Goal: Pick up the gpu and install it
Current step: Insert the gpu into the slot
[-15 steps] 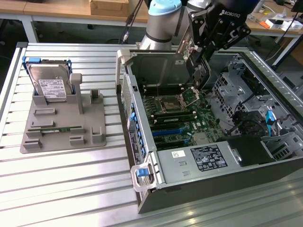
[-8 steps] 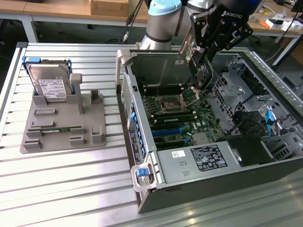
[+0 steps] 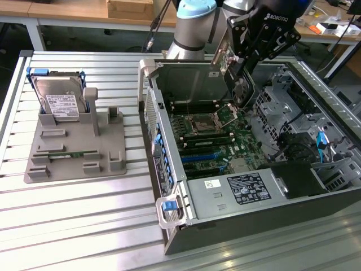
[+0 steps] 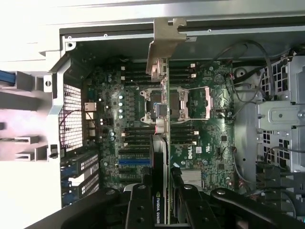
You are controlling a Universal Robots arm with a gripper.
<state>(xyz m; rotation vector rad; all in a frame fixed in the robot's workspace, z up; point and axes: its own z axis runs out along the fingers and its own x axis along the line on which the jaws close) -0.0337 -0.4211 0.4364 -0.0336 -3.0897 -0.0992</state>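
My gripper [image 3: 241, 63] is shut on the gpu [image 3: 241, 89], a slim black card with a silver bracket [image 3: 221, 56] at one end. It holds the card tilted in the air over the back part of the open computer case [image 3: 225, 226], above the motherboard [image 3: 211, 138] and clear of it. In the wrist view the gpu [image 4: 162, 152] appears edge-on, its bracket [image 4: 159, 47] pointing away from me and its label between my black fingers [image 4: 138, 205]. My gripper [image 4: 164, 207] clamps the card from both sides, above the CPU socket [image 4: 159, 107].
A blue expansion slot [image 3: 200, 158] lies on the board toward the case's near side. Drive cages and cables [image 3: 304, 141] fill the case at the exterior view's right. A grey fixture [image 3: 76, 149] at the exterior view's left holds an upright hard drive [image 3: 56, 101] and a green memory stick [image 3: 59, 153].
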